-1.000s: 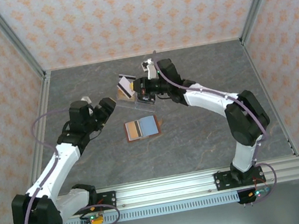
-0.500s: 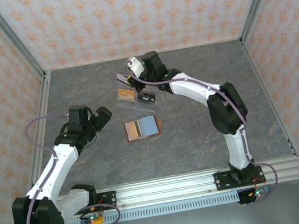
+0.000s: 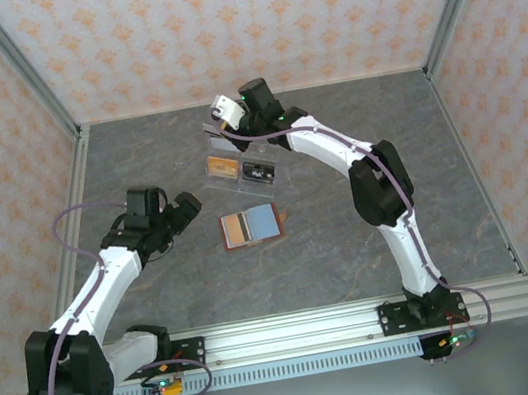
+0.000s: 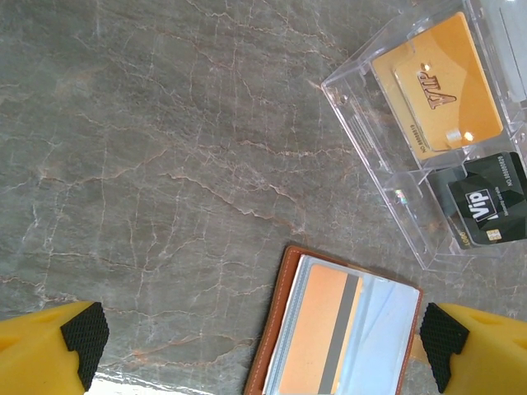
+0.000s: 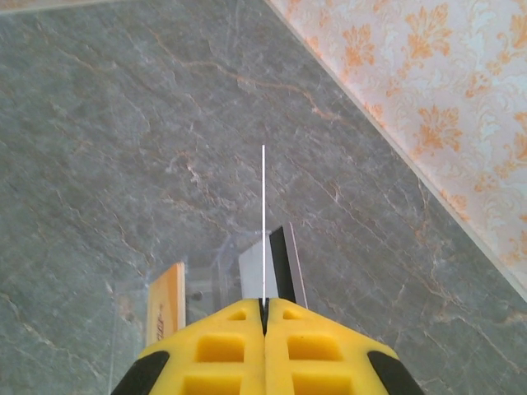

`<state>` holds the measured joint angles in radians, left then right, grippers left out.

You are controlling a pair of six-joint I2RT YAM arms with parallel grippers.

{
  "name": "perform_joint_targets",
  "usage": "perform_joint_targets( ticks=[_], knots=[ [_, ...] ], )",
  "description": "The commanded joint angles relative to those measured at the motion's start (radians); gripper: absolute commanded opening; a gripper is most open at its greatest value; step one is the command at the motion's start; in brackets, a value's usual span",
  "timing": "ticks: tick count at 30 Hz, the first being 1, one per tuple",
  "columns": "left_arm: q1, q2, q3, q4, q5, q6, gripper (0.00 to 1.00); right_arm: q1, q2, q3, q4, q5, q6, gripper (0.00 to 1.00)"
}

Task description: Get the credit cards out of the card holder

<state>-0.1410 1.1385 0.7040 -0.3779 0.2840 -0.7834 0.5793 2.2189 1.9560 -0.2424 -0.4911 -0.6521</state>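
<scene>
Top external view shows the card holder (image 3: 251, 226) lying open and flat on the grey table (image 3: 373, 240), between the two arms and nearer the left one. The left gripper (image 3: 183, 211) hangs near its left side with the jaws spread wide and nothing between them. In the left wrist view its black pads (image 4: 82, 333) sit in the bottom corners, and the open card holder lies on the table between them, its brown edge framing a grey-blue lining. A striped orange card (image 4: 319, 329) is tucked inside. Just beyond the card holder, apart from it, stands a clear tray (image 4: 362, 123). One compartment holds orange VIP cards (image 4: 440, 90) and the next holds a black VIP card (image 4: 486, 202). In the right wrist view the right gripper (image 5: 264, 306) is above the far end of the tray. Its yellow fingers are pressed together on a thin card (image 5: 263, 214), which stands upright and is seen edge-on.
</scene>
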Motion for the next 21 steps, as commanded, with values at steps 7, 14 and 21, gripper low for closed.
perform_joint_targets(
  ticks=[7,14,21],
  knots=[
    [0.011,0.013,-0.008,0.009,0.018,0.018,1.0,-0.011,0.039,0.05,-0.08,0.017,-0.089,0.0],
    [0.012,0.033,-0.008,0.002,0.021,0.039,1.0,-0.012,0.072,0.103,-0.108,0.002,-0.074,0.04],
    [0.012,0.04,-0.023,0.0,0.023,0.046,1.0,-0.013,0.041,0.106,-0.111,0.0,0.003,0.29]
  ],
)
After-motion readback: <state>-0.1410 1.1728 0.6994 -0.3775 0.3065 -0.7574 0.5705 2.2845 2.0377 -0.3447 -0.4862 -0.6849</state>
